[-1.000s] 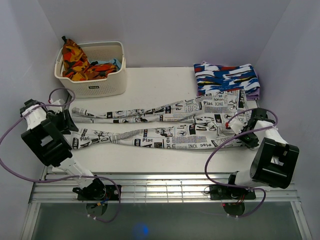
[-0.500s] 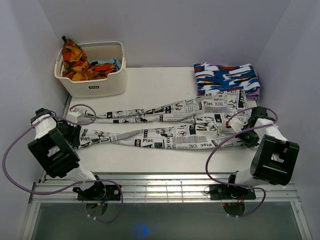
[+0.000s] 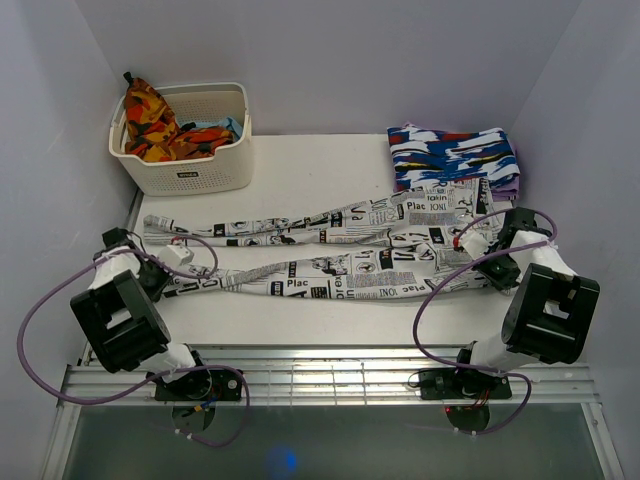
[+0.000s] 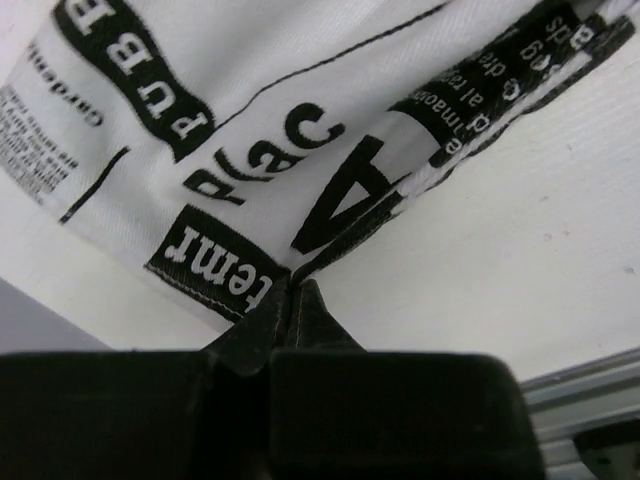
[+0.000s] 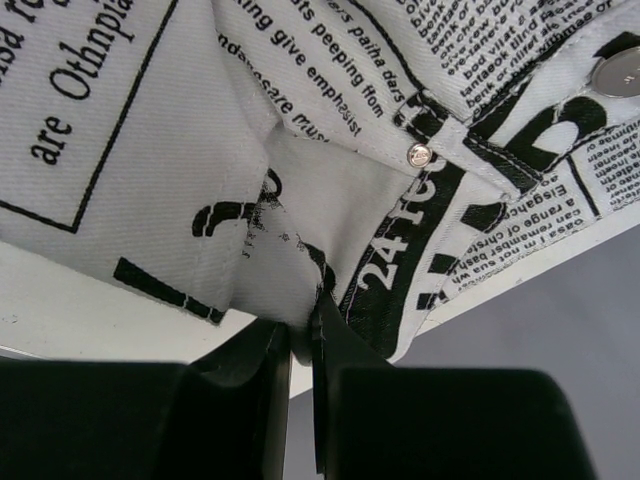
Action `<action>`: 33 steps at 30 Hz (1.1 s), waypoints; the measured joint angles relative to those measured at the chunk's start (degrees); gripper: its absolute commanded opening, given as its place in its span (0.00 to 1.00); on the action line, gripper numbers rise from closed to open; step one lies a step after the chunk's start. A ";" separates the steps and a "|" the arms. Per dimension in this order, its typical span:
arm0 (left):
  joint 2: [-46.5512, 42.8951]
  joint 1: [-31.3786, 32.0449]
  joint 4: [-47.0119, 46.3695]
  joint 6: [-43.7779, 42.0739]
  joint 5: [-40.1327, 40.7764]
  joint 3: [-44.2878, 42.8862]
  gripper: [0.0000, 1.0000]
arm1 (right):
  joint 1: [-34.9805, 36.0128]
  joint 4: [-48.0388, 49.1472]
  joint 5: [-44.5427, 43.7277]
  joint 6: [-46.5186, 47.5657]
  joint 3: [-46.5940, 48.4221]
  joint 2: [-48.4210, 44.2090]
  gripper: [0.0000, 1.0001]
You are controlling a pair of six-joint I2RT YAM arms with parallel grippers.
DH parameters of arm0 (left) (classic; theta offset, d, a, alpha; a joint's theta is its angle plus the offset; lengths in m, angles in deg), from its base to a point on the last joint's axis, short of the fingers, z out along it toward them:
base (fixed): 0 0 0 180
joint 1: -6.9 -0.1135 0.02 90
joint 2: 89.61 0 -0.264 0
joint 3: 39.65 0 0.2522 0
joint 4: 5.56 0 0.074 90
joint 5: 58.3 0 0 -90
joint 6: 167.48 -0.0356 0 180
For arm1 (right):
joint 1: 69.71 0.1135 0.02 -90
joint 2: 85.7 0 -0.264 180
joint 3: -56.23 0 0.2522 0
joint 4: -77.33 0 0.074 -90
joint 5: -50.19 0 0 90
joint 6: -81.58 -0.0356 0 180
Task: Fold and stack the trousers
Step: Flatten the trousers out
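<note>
The trousers (image 3: 340, 250), white with black newspaper print, lie flat across the table with both legs pointing left and the waist at the right. My left gripper (image 3: 190, 268) is at the end of the near leg. In the left wrist view my left gripper (image 4: 288, 292) is shut on the hem edge of the trousers (image 4: 250, 130). My right gripper (image 3: 466, 248) is at the near side of the waist. The right wrist view shows my right gripper (image 5: 303, 322) shut on a fold of the trousers (image 5: 150, 150) beside the studded waistband.
A white basket (image 3: 190, 172) at the back left holds an orange-red patterned cloth (image 3: 150, 120). A folded blue-white-red garment (image 3: 455, 155) lies at the back right, touching the waist. Metal rails (image 3: 330, 375) run along the near edge. Walls close in on both sides.
My left gripper moved down and toward the near side to the near leg's hem and shut on it. The right arm has held still.
</note>
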 measured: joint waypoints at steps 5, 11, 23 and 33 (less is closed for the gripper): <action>-0.61 0.00 15.72 -0.57 -2.54 -13.35 0.00 | 0.00 0.04 0.00 0.07 0.00 0.24 0.08; -6.82 0.04 26.60 -1.90 -8.96 -23.15 0.00 | -0.02 0.42 -0.09 0.50 -0.13 0.35 0.08; 31.34 -2.69 27.69 19.71 -20.46 -43.98 0.00 | -0.04 0.85 -1.27 0.70 -0.17 1.31 0.08; 14.36 -5.92 33.29 16.31 -22.88 -37.73 0.00 | -0.50 1.14 -0.46 1.14 -0.20 0.26 0.08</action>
